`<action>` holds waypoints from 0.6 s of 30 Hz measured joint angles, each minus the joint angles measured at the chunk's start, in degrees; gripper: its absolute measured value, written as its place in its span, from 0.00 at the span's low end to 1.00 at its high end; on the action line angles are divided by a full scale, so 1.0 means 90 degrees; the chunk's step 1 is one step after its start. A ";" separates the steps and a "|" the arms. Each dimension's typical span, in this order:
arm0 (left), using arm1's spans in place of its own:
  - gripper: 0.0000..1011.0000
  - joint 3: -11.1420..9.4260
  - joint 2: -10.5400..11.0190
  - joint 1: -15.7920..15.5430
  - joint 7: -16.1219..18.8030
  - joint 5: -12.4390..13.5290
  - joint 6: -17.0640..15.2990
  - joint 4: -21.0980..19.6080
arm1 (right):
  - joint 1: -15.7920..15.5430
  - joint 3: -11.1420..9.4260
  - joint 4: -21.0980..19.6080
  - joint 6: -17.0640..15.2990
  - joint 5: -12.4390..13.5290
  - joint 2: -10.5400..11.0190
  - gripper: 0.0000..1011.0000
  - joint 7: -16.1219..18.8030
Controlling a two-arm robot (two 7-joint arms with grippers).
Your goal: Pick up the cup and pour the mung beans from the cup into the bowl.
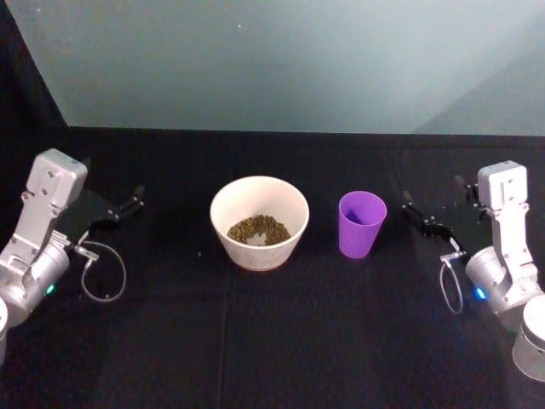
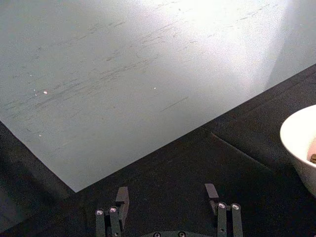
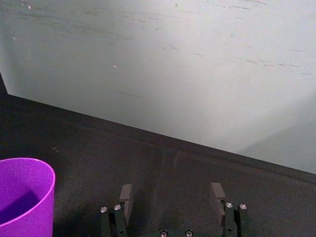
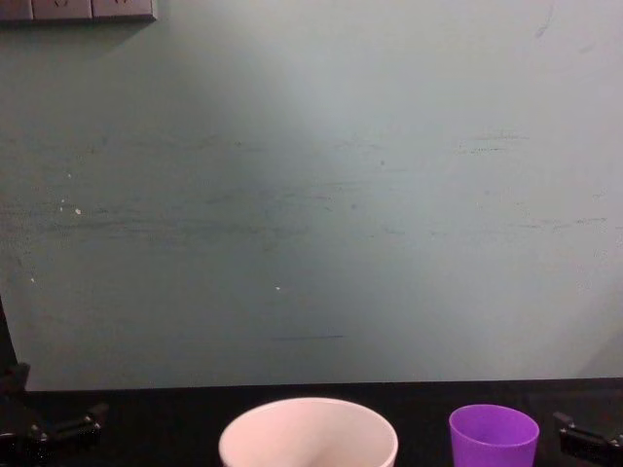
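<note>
Head view: black tabletop (image 1: 272,341) apparently cloth-covered, meeting grey-green wall (image 1: 281,60).

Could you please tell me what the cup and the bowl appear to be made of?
Cup: probably plastic, judging by its thin wall, uniform bright purple and smooth matte look. Bowl: smooth, plain cream surface with a thin rim; plastic or glazed ceramic, the look leaves it open.

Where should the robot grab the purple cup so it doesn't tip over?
Probably around the middle of the small purple plastic cup's smooth tapered wall, since it stands upright with no handle. The right gripper should come from the cup's right side: it is open beside the cup, while the wide pale cream bowl with beans in it stands close on the cup's left. The left gripper sits beyond the bowl.
</note>
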State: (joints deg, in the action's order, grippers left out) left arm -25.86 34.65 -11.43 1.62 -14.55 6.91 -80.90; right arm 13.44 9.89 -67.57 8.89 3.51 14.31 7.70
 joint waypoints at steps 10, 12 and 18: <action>0.99 0.0000 0.0000 0.0000 0.0000 0.0000 0.0000 0.0000 | 0.0000 0.0000 0.0000 0.0000 0.0003 0.0002 0.99 0.0000; 0.99 0.0000 0.0000 0.0000 0.0000 0.0000 0.0000 0.0000 | 0.0000 0.0000 0.0000 0.0000 0.0003 0.0002 0.99 0.0000; 0.99 0.0000 0.0000 0.0000 0.0000 0.0000 0.0000 0.0000 | 0.0000 0.0000 0.0000 0.0000 0.0003 0.0003 0.99 0.0002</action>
State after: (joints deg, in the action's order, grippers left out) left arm -25.86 34.65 -11.43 1.62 -14.55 6.91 -80.90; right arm 13.44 9.89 -67.58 8.89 3.54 14.33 7.72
